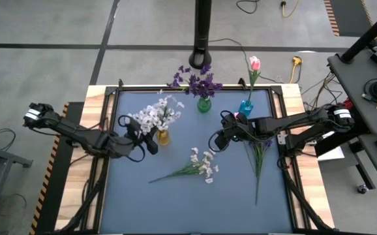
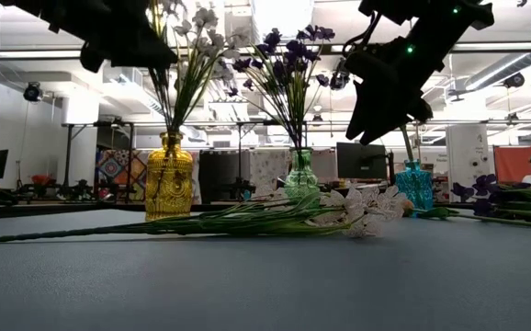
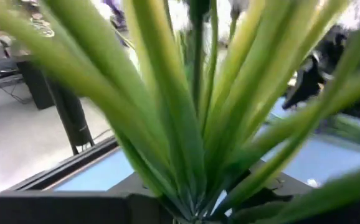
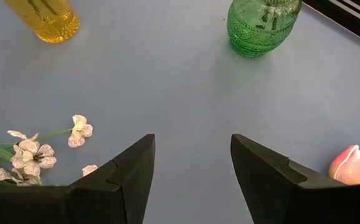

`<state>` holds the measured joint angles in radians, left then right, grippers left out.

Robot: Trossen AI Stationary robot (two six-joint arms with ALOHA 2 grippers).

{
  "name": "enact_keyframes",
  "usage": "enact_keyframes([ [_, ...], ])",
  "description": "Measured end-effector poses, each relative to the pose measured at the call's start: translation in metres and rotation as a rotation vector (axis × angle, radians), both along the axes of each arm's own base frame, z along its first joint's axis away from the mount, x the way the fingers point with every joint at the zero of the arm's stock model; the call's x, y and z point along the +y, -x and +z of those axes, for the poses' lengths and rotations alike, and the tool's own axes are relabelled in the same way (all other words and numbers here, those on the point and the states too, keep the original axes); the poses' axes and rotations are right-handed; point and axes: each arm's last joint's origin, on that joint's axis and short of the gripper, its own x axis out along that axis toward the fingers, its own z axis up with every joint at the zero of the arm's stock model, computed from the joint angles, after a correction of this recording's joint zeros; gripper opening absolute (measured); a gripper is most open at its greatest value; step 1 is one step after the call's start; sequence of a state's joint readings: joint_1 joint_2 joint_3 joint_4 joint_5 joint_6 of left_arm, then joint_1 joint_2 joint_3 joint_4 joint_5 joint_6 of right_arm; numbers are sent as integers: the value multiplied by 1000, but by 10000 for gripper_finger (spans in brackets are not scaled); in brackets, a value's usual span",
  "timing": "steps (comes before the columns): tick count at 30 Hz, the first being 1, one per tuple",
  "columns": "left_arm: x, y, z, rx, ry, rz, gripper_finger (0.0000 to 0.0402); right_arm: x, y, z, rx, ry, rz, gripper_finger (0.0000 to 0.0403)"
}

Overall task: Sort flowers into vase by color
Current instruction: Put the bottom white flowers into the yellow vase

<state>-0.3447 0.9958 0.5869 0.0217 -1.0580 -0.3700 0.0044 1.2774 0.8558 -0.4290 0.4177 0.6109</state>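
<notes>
White-blossom sprigs (image 1: 156,116) stand in the yellow vase (image 1: 164,137). My left gripper (image 1: 146,143) is beside it, opening around green stems (image 3: 192,124) that fill its wrist view. Purple flowers (image 1: 198,81) stand in the green vase (image 1: 204,105), and a pink tulip (image 1: 254,63) stands in the blue vase (image 1: 245,108). One white sprig (image 1: 198,166) lies flat on the mat. My right gripper (image 1: 214,140) hovers open and empty above the mat (image 4: 192,180), between that sprig and the green vase (image 4: 261,25). My left gripper is around a bunch of green stems and leaves where they run together (image 3: 189,208), right at its fingers. The leaves fan out away from the gripper and hide the fingertips. In the low view the stems (image 2: 181,92) stand upright in the yellow vase (image 2: 169,175).
Purple flowers with long green stems (image 1: 259,156) lie on the mat's right side, under my right arm. A loose pink bud (image 4: 354,165) lies near the blue vase. The camera post (image 1: 203,32) stands behind the far edge. The mat's near edge is bare.
</notes>
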Motion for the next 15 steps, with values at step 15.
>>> enact_keyframes([
  [15, -6, 5, 4, 169, -16, -87, 241, 1, 1, -1, 18, -39, 38, 203],
])
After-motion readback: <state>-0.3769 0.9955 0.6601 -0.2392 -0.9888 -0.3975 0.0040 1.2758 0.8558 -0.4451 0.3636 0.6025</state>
